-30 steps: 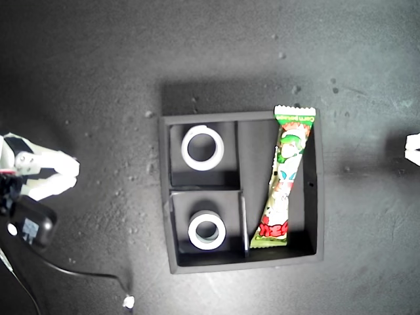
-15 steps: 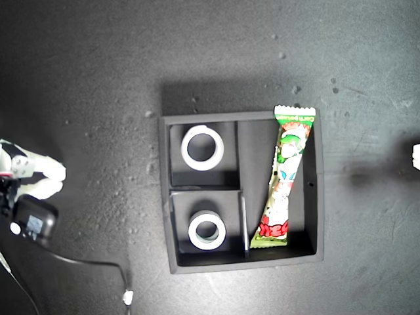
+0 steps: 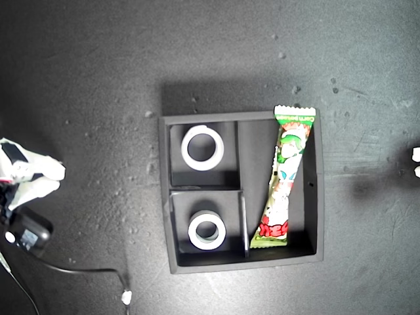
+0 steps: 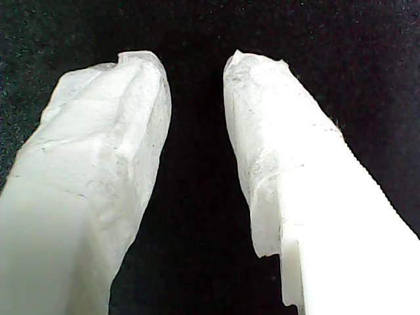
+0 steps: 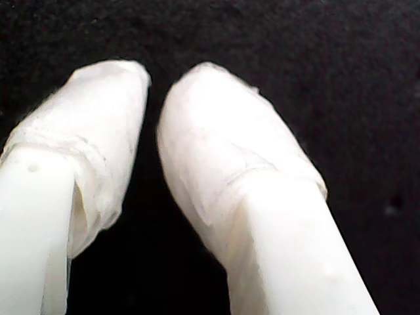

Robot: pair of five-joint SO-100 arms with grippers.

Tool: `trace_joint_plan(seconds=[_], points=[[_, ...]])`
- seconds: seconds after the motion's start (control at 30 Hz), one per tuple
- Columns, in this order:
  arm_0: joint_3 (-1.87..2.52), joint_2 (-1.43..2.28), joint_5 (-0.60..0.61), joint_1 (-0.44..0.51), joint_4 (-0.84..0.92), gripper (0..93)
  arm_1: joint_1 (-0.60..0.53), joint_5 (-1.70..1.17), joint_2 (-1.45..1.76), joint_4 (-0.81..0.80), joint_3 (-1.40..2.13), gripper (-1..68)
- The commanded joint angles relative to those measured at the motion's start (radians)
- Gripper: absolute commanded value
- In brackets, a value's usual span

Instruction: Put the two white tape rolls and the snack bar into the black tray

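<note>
The black tray (image 3: 164, 197) sits at the middle of the exterior view. One white tape roll (image 3: 186, 147) lies in its upper small compartment and a second white tape roll (image 3: 192, 231) in the lower one. The snack bar (image 3: 285, 177) lies in the long compartment, its top end resting over the tray's far wall. My first gripper (image 4: 195, 62) is open over bare black surface, holding nothing. My second gripper (image 5: 154, 79) has its fingertips almost touching, also with nothing between them. The wrist views do not show which arm is which.
One arm (image 3: 29, 174) sits at the exterior view's left edge with a black module (image 3: 23, 236) and a thin cable (image 3: 72, 269) trailing below it. A sliver of the other arm (image 3: 416, 157) shows at the right edge. The dark mat surrounds the tray.
The arm at the exterior view's left has pulled back toward that edge and its fingers have come together. The arm at the right has withdrawn almost out of view. The tray's contents have not moved.
</note>
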Motion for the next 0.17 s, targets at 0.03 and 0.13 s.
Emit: trace_joint_plan(seconds=[0.03,0.13], points=[[0.057,0.046,0.009,0.009,0.038,1.8,-0.003,-0.006,0.006,0.002,0.012,5.4],[0.057,0.046,0.009,0.009,0.038,1.8,-0.003,-0.006,0.006,0.002,0.012,5.4]])
